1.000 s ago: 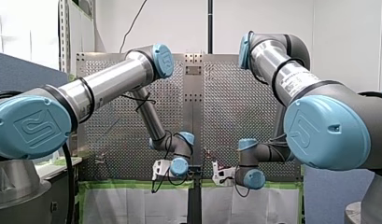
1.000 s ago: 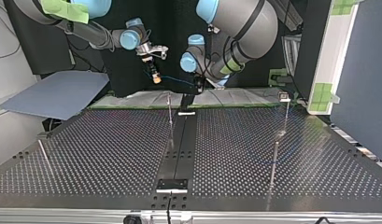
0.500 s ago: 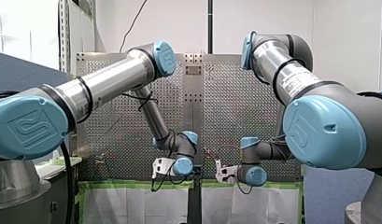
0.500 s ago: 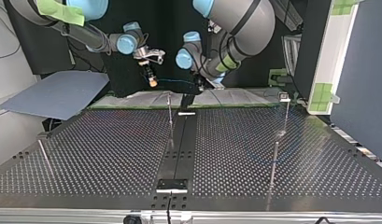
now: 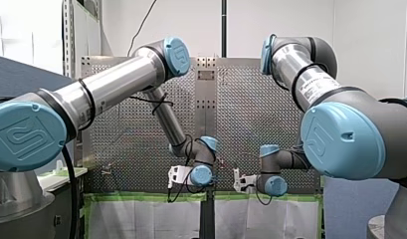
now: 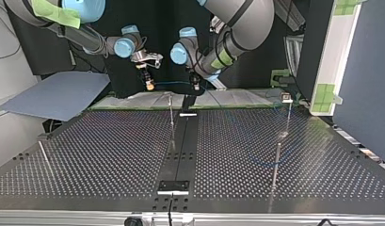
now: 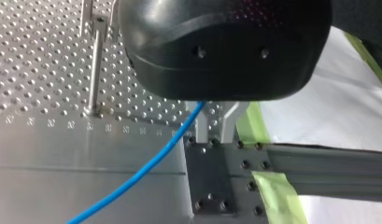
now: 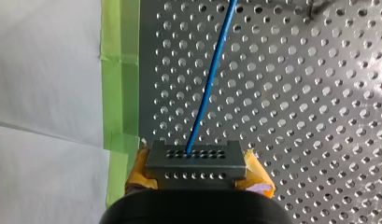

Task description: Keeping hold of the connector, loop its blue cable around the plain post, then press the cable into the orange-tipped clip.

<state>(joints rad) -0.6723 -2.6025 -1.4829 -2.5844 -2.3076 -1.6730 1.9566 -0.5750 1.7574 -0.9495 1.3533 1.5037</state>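
My right claw [image 8: 197, 170] is clamped on the connector [image 8: 196, 158], a dark block with rows of holes. One of the yellow pads [image 8: 257, 173] sits on each side of it. The blue cable [image 8: 209, 79] leaves the connector's holed face and runs straight out over the perforated surface [image 8: 296, 102]. Green tape [image 8: 119, 70] edges the surface just beside the connector.

My left claw [image 7: 215, 133] has a black body and two metal fingers [image 7: 201, 126], narrowly apart, with a gap showing between the tips. The cable comes out from under the body right at one finger and curves away over the surface. I can't tell whether it touches the finger.

In the top view, a thin post [image 6: 171, 115] stands at the far middle of the surface. Both claws hang beyond the post and higher than its top. The right claw is toward the view's left of the post, and the left claw toward its right. The cable runs in a line between the two claws, passing just over the post's top and apart from it.
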